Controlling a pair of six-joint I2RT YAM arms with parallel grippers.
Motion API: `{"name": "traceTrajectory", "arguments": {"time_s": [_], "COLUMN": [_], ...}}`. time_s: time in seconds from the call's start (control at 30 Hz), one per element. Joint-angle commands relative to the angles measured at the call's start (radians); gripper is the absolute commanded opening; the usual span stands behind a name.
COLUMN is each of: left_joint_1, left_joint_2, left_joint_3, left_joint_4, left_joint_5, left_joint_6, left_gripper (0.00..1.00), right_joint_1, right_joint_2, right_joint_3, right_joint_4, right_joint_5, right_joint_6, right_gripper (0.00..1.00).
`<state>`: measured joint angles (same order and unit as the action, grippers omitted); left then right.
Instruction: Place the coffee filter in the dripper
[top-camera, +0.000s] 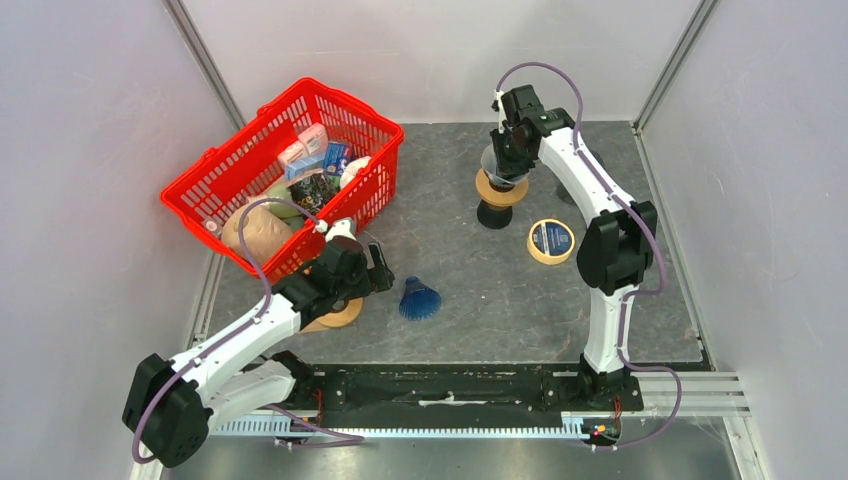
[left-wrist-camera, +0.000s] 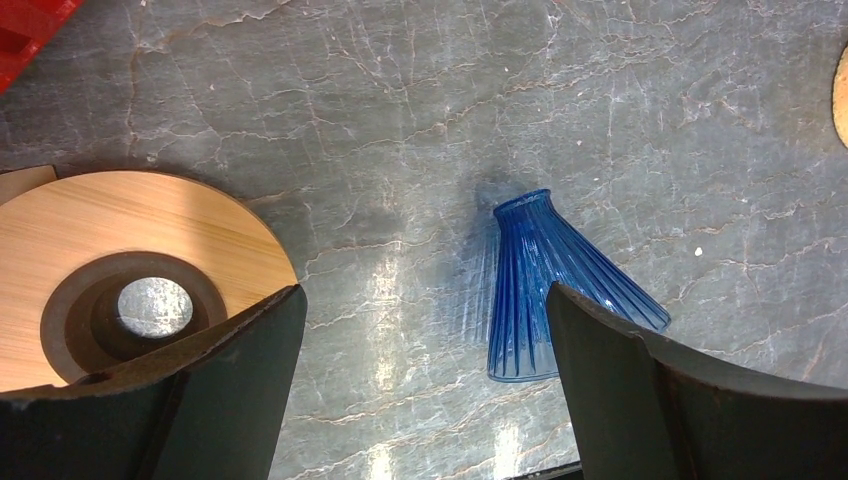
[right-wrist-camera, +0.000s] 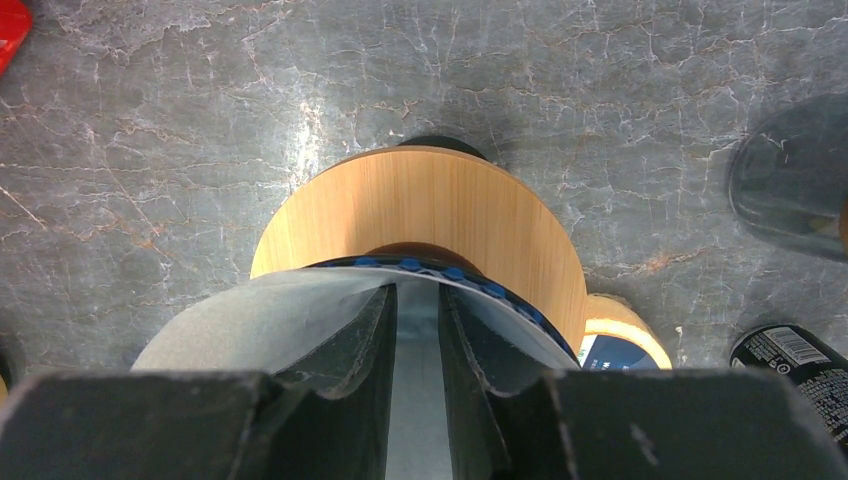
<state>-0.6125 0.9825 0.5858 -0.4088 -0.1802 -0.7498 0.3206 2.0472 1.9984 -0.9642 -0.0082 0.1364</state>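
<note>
The right wrist view shows the right gripper (right-wrist-camera: 417, 300) slightly open inside the filter (right-wrist-camera: 240, 325) at the rim of the dripper (right-wrist-camera: 430, 205), lower centre; the left gripper (left-wrist-camera: 425, 300) gapes over open table (left-wrist-camera: 400, 100), beside a blue cone (left-wrist-camera: 540, 290).

The coffee filter (right-wrist-camera: 290, 315), a pale grey paper cone, is sitting around the slightly parted fingers of the right end effector (right-wrist-camera: 417, 300). It is upright, mouth upward, directly over the dripper (right-wrist-camera: 430, 200). The filter's curved edge is being seen against a blue scalloped rim inside the dripper. Whether the paper is fully seated cannot be told.

The dripper is being shown as a round collar of light wood on a dark base. It is being kept upright on the bench (top-camera: 470, 270), toward the far middle.
</note>
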Motion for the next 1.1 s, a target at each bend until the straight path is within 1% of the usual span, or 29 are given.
{"name": "traceTrajectory", "arguments": {"time_s": [0.0, 0.2, 0.43, 0.83, 1.07], "left_joint_1": [0.008, 0.007, 0.008, 0.008, 0.008], "left_joint_2": [0.007, 0.008, -0.001, -0.008, -0.009], "left_joint_3": [0.032, 0.03, 0.028, 0.024, 0.023], "left_joint_4": [0.028, 0.028, 0.022, 0.021, 0.021], "left_joint_5": [-0.017, -0.018, -0.021, -0.028, -0.03], "left_joint_6": [0.022, 0.026, 0.027, 0.03, 0.032], "left_gripper": [0.96, 0.96, 0.96, 0.96, 0.96], "right_joint_1": [0.002, 0.002, 0.015, 0.062, 0.065], "right_joint_2": [0.023, 0.024, 0.032, 0.04, 0.048], "right_joint_3": [0.045, 0.044, 0.048, 0.044, 0.034], "right_joint_4": [-0.025, -0.03, -0.04, -0.054, -0.057], "right_joint_5": [-0.013, -0.012, 0.002, 0.191, 0.185], "right_joint_6": [-0.023, -0.026, -0.031, -0.063, -0.06], "right_gripper": [0.31, 0.35, 0.35, 0.35, 0.36]}}
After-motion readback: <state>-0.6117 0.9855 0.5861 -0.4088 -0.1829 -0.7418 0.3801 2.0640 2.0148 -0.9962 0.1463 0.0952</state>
